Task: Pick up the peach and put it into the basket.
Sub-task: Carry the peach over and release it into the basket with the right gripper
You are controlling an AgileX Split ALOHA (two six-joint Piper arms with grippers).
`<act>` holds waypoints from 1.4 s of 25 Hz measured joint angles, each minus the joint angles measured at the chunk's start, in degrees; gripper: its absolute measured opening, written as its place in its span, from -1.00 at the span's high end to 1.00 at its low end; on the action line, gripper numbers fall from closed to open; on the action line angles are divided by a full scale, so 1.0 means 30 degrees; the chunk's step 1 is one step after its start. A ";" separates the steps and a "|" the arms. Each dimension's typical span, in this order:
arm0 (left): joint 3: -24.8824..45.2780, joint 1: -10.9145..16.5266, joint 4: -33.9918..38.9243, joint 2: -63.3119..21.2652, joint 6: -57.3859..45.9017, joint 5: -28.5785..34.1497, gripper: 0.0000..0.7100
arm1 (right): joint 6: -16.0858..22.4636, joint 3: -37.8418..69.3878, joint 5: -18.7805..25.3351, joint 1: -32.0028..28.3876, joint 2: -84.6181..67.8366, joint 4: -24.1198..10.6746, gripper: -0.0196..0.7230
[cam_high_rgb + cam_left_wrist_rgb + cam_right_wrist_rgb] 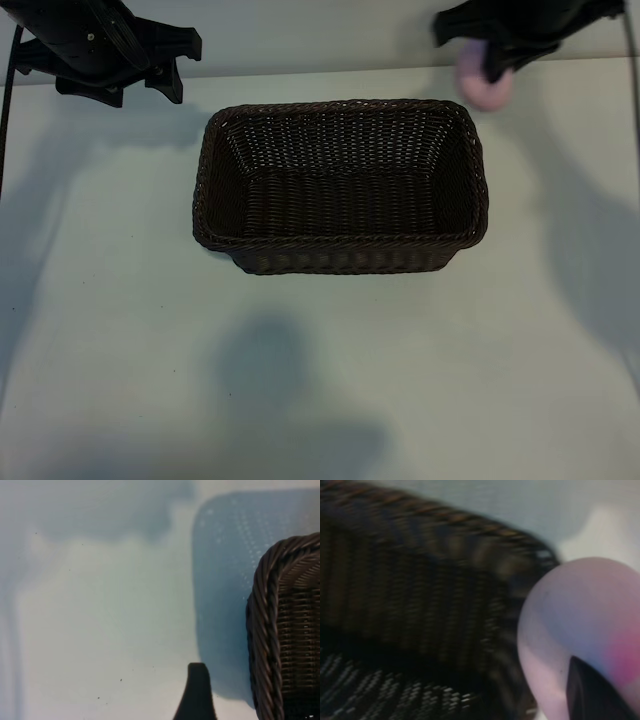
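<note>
The peach, pale pink, hangs above the table just past the basket's far right corner, with my right gripper shut on it. In the right wrist view the peach fills one side with a pink-red blotch, a dark fingertip lies across it, and the basket lies close beside and below it. The dark brown wicker basket stands at the table's middle with nothing in it. My left gripper hovers open and idle at the far left, beside the basket's corner; one of its fingers shows over bare table.
Pale green tabletop surrounds the basket on all sides. The arms cast soft shadows on it, at the front and along both sides.
</note>
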 joint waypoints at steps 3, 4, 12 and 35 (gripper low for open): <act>0.0000 0.0000 0.0000 0.0000 0.0000 0.0000 -0.68 | -0.0035 0.0000 0.0000 0.1494 0.0104 0.0034 0.83; 0.0000 0.0000 0.0000 0.0000 0.0000 0.0000 -0.68 | -0.0077 0.0000 0.0000 0.1867 0.0208 0.0034 0.83; 0.0000 0.0000 0.0000 0.0000 -0.0017 0.0000 -0.68 | -0.0105 0.0000 0.0000 0.3134 0.1448 0.0359 0.83; 0.0000 0.0000 0.0000 0.0000 -0.0044 0.0017 -0.68 | -0.0748 -0.0789 -0.0028 0.3136 0.4577 0.1889 -0.43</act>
